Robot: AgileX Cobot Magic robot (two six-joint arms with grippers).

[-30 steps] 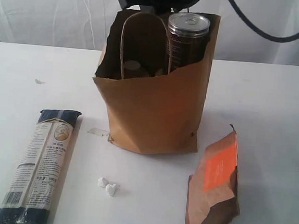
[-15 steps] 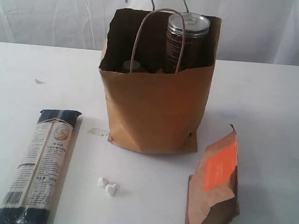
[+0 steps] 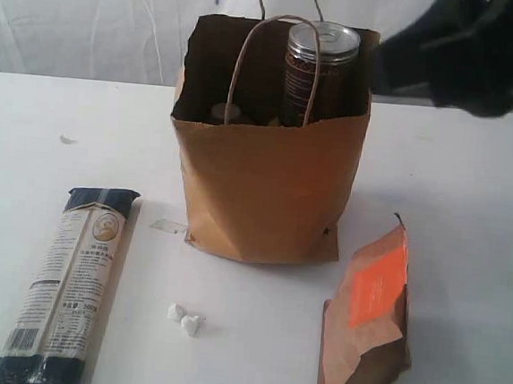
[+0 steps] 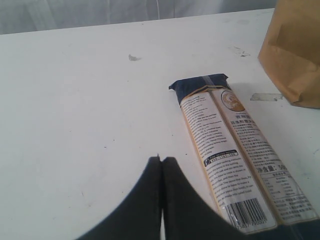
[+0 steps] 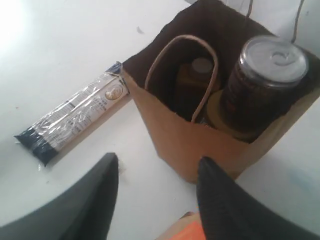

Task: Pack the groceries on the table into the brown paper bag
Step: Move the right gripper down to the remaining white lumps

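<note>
1. Exterior view.
   - Bag (image 3: 265, 193) stands upright at centre frame on the table (image 3: 474, 175), mouth open, one handle (image 3: 243, 56) looped up.
   - Tin (image 3: 323, 43) is inside, its silver top level with the rim.
   - Pasta (image 3: 68, 288) lies flat at lower left, well apart from the bag.
   - Pouch (image 3: 371, 319) lies at lower right, near the bag's corner.
   - Two white scraps (image 3: 184, 320) sit between them.
   - Right arm (image 3: 457, 57) is a dark blur at upper right.

2. Left wrist view.
   - Left gripper (image 4: 161, 165) is clenched tight with nothing in it, low over bare table.
   - The pasta lies just beside it, not touching.
   - Judgement: the packet is long and rigid with slick film and brittle contents. Pinch it across the narrow width near mid-length and feed it into the bag end-first.

3. Right wrist view.
   - Right gripper (image 5: 158, 160) has its jaws spread and is empty, above the table in front of the bag.
   - A capped jar (image 5: 197, 75) shows deep in the bag beside the tin.
   - An orange corner of the pouch peeks in at the frame edge.
   - Judgement: the pouch is light, soft and crumply. Take it across the body below the label. The thin bag could tip if nudged.
</note>
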